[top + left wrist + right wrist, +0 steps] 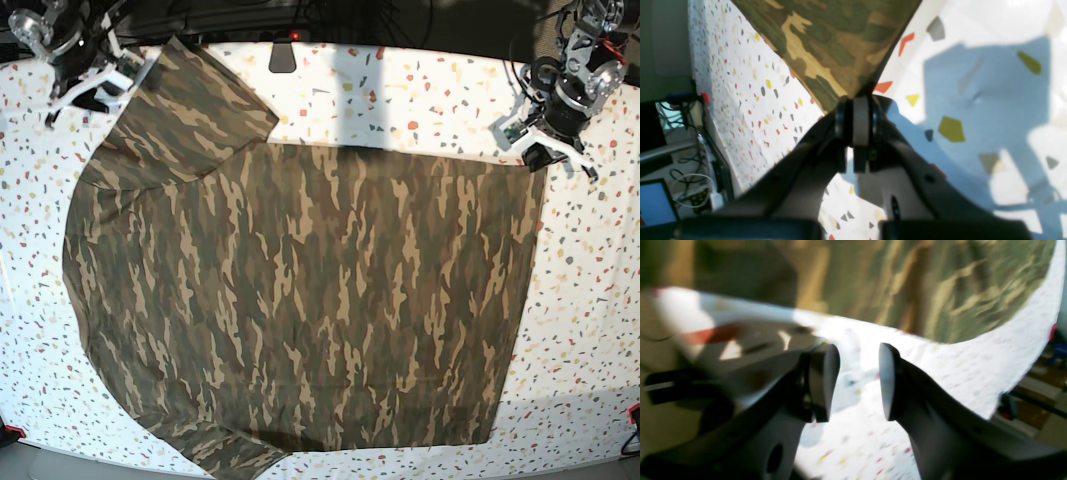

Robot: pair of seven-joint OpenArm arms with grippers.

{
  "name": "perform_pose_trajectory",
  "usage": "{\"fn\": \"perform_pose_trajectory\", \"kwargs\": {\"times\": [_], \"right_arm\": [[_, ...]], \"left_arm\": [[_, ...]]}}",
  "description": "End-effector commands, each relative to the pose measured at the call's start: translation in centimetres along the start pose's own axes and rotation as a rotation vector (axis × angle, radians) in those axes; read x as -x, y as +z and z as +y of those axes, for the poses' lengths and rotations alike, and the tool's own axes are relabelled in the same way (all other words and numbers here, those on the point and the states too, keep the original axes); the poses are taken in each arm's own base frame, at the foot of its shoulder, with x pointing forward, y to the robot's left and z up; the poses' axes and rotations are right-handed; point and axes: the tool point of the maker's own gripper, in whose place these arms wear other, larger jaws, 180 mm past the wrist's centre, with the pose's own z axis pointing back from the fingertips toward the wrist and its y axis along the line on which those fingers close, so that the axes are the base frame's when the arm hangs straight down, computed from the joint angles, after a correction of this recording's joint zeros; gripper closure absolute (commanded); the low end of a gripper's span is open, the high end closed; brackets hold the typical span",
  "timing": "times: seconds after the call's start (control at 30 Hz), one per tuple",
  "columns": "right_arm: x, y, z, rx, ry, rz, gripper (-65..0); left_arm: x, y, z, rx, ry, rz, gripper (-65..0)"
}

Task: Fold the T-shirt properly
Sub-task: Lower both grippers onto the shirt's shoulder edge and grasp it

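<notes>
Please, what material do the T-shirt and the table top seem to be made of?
T-shirt: apparently thin woven or knit cloth, matte, with a printed camouflage pattern; it lies flat and limp with soft wrinkles. Table top: a hard-looking white surface with coloured terrazzo-style chips, slightly glossy in sunlight; whether stone or laminate is unclear.

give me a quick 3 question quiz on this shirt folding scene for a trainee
1. True or false: the left gripper is shut on a corner of the T-shirt.
2. Multiple choice: how do the right gripper jaws stand? A) clamped on the sleeve B) apart with nothing between them C) shut on a cable
3. Fill in: the shirt lies spread out on a white table speckled with coloured ____.

Key
1. True. The left wrist view shows the pads pressed together with the cloth pulled to a point at them.
2. B. In the right wrist view only bright tabletop shows through the gap, and the cloth lies beyond the tips.
3. flecks
</notes>
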Motion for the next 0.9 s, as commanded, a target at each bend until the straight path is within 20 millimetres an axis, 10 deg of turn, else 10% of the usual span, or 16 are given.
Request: {"fn": "perform_pose_trajectory", "kwargs": {"times": [0.0, 0.6, 0.87], "right_arm": [[-0.5, -0.1, -0.6, 0.015, 0.011, -0.022, -23.2], [-2.6, -5.3, 0.4, -0.044, 0.071, 0.009, -22.5], [-0.7, -5.1, 1.4, -0.106, 0.012, 0.119, 0.0]], "left_arm": [[1.9, 0.3, -1.5, 0.064, -0.008, 0.074, 0.0], [2.0, 0.3, -1.5, 0.064, -0.009, 0.076, 0.0], [1.8, 0.3, -1.6, 0.071, 0.027, 0.068, 0.0]]}}
